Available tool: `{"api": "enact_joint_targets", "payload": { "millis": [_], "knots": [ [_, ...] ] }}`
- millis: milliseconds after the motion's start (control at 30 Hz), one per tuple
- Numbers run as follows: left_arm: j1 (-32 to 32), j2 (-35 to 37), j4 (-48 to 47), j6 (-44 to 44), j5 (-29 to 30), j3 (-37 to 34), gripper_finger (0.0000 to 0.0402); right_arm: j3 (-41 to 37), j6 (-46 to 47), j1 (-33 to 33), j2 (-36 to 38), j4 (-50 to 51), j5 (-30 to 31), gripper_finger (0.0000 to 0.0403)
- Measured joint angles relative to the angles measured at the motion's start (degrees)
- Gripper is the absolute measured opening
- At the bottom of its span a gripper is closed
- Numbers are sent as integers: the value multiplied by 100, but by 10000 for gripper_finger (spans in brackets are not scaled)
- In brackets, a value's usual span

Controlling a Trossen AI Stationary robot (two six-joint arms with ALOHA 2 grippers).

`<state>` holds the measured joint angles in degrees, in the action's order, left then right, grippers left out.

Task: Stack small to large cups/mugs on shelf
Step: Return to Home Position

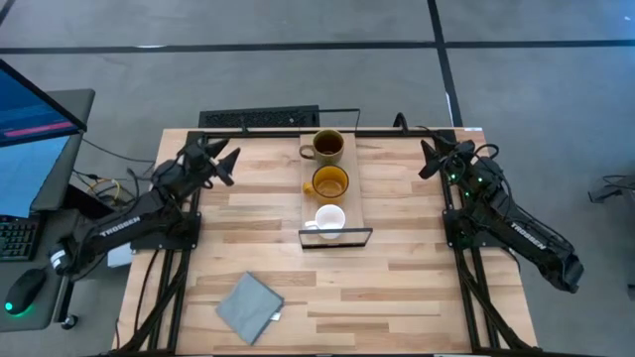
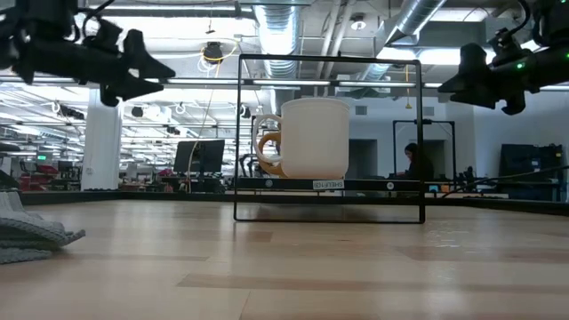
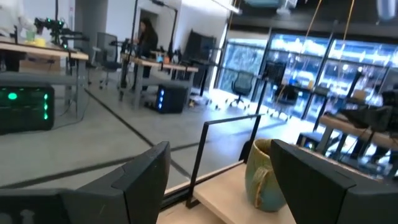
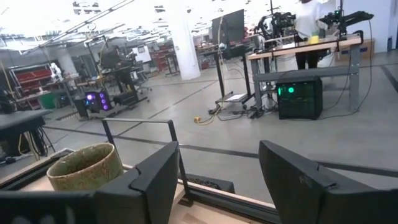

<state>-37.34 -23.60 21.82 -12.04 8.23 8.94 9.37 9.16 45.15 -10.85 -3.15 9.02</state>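
Three mugs stand in a row on the pale wooden shelf (image 1: 353, 188) in the middle of the table. The olive mug (image 1: 328, 146) is at the far end, the yellow-orange mug (image 1: 329, 182) in the middle, the white mug (image 1: 328, 221) at the near end by the black wire frame (image 1: 335, 237). My left gripper (image 1: 228, 165) is open, raised over the table's far left. My right gripper (image 1: 431, 159) is open, raised over the far right. The olive mug also shows in the left wrist view (image 3: 268, 174) and the right wrist view (image 4: 86, 167).
A grey-blue folded cloth (image 1: 248, 307) lies near the table's front left. A second black wire frame (image 1: 298, 130) stands at the shelf's far end. A monitor (image 1: 30, 109) and a mouse (image 1: 25, 293) sit off the table's left side. People show in the room behind.
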Motion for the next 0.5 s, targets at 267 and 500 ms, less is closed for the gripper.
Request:
{"api": "enact_joint_targets", "payload": {
  "millis": [267, 500],
  "knots": [
    [0, 654, -62, -321, 5, -638, 267, 0, 6, 0, 0, -23, 0, 244],
    [0, 759, -287, -421, 69, -830, 267, -56, 12, 0, 5, -32, 2, 244]
  ]
}}
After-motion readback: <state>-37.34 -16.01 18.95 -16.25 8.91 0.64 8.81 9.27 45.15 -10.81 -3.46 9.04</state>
